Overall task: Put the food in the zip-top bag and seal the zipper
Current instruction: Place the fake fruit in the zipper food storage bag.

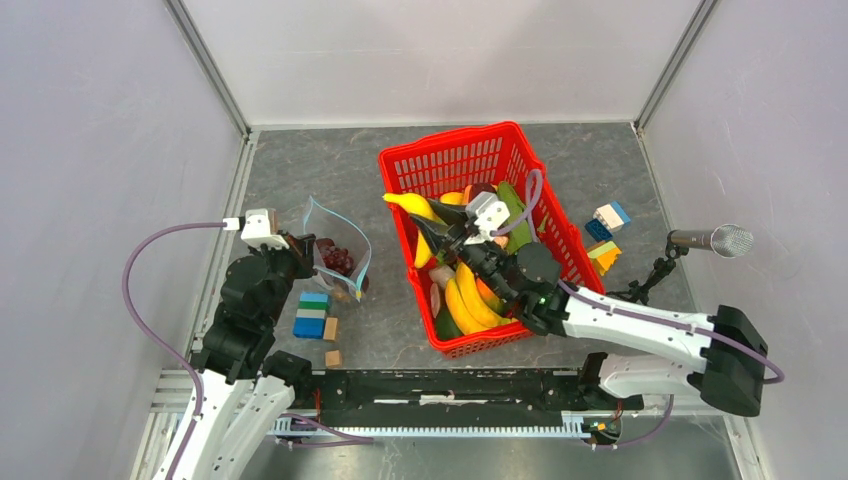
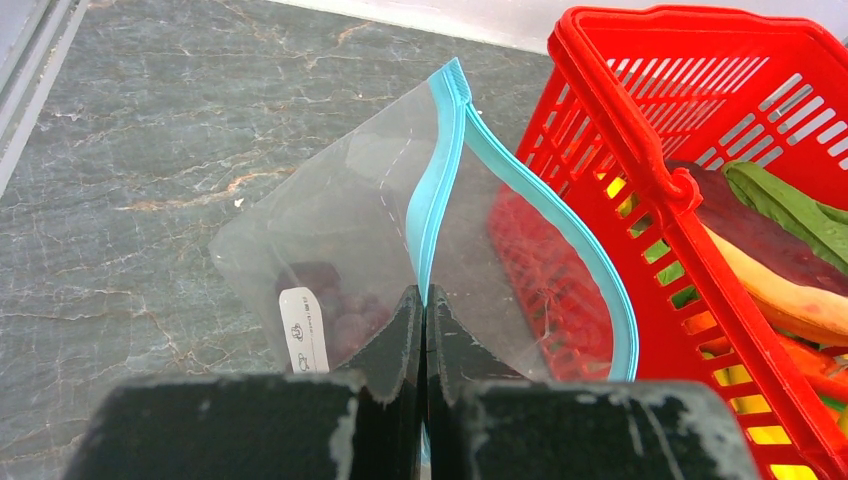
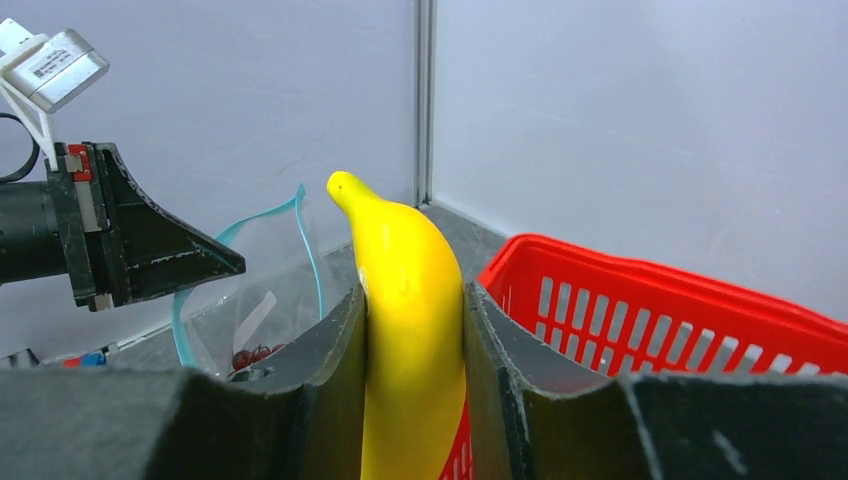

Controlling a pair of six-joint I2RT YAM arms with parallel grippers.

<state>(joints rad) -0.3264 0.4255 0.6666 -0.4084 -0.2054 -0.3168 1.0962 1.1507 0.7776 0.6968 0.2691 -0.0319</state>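
Observation:
The clear zip-top bag (image 1: 338,250) stands open left of the red basket, with purple grapes (image 1: 339,262) inside. My left gripper (image 2: 424,300) is shut on the near side of its light-blue zipper (image 2: 436,190) and holds the mouth open. The bag also shows in the right wrist view (image 3: 262,290). My right gripper (image 3: 412,300) is shut on a yellow banana (image 3: 410,290) and holds it above the basket's left side, its tip toward the bag. From above, the banana (image 1: 412,205) sticks out past the gripper (image 1: 432,224). More bananas, a carrot and green vegetables (image 1: 468,295) lie in the basket.
The red basket (image 1: 455,160) stands at the table's middle, right beside the bag. Coloured blocks (image 1: 312,314) and small wooden cubes (image 1: 332,357) lie near the left arm. More blocks (image 1: 606,230) and a microphone on a stand (image 1: 712,240) are at the right.

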